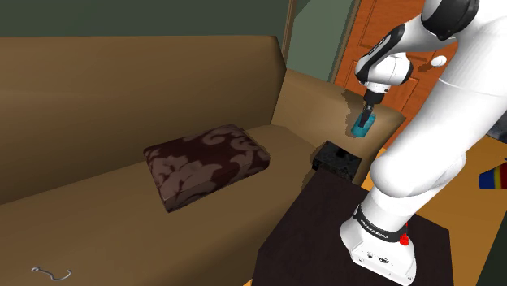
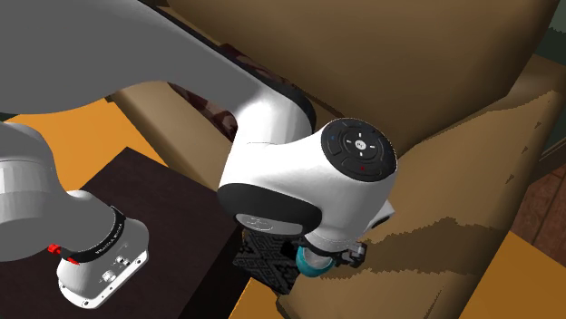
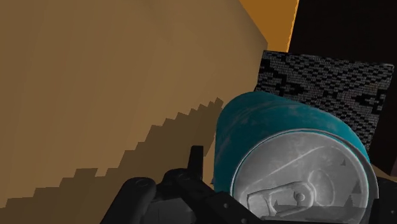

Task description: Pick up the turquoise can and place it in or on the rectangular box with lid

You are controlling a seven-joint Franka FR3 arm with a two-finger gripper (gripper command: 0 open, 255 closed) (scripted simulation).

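Note:
The turquoise can has a silver top and hangs tilted just over the brown sofa armrest. My black gripper comes down on it from above and is shut on it. In the wrist view the can sits between the fingers, its pull-tab end facing the camera. The rectangular box with lid is black with a pale woven pattern and stands just below and in front of the can, beside the armrest. The box lies in front of the can. From the second exterior view the can peeks out under the wrist, next to the box.
A dark patterned cushion lies on the sofa seat. My stand, a dark box, is at the shoulder view's lower right. An orange door stands behind the armrest. A small metal hook lies on the seat's near corner.

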